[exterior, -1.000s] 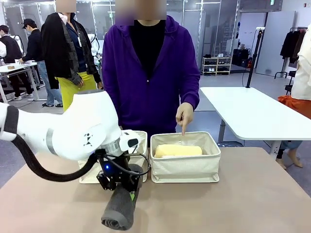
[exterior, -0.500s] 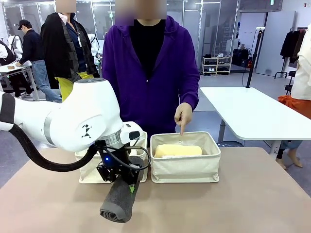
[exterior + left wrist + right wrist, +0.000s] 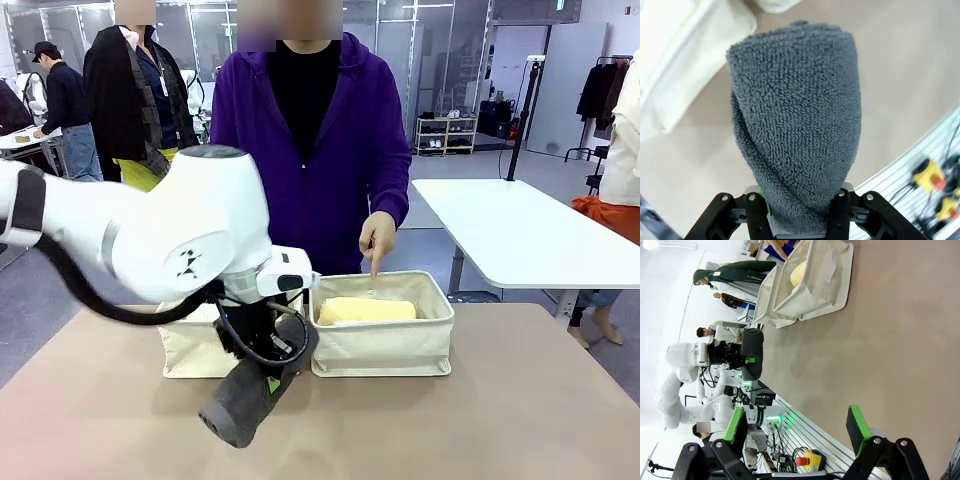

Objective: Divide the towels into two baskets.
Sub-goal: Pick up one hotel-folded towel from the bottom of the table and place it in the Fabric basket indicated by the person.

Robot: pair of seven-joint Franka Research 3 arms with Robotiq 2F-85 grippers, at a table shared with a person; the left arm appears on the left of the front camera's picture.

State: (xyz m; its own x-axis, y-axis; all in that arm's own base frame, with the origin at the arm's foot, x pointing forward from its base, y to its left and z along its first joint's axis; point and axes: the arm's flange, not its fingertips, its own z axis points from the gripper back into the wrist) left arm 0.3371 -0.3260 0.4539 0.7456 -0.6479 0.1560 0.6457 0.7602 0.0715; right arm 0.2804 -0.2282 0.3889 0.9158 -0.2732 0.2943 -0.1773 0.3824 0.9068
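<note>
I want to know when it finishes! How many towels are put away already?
One for sure: the yellow towel lies in the right basket. The left gripper holds the dark grey towel in front of the left basket, not yet dropped in. The right gripper waits open.

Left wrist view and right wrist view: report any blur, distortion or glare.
Left wrist view: dark grey towel sharp, terry loops crisp; table edge and clutter at lower right blurred. Right wrist view: rolled sideways, wide-angle bend; right gripper pads sharp; bright washed-out background at left.
</note>
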